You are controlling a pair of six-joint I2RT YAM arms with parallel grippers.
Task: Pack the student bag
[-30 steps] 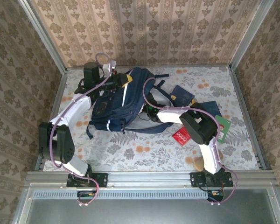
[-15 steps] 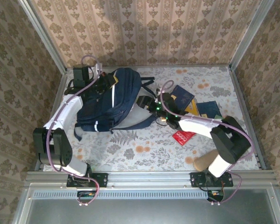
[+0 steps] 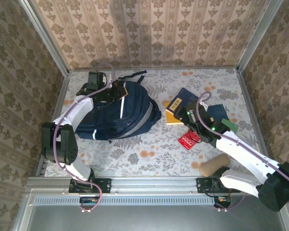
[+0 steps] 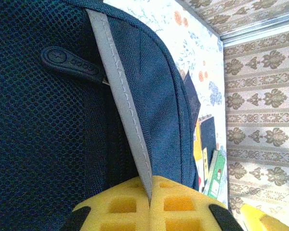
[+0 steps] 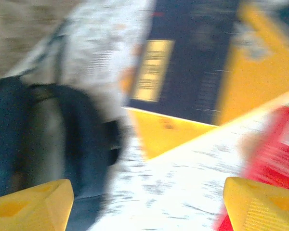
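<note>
Bag (image 3: 120, 113): navy, white stripe, lying flat on surface (image 3: 149, 149), left of the books (image 3: 183, 103).

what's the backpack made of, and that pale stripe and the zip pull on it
The student bag: matte navy woven fabric, probably synthetic, with a mesh panel of tiny open holes. The stripe: smooth grey tape stitched along both edges, possibly reflective. The zip pull: matte black, moulded look with raised lettering, likely rubber or plastic.

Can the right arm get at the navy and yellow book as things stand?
Probably yes: the right gripper is open just short of the navy and yellow book, with only bare table between them.
</note>
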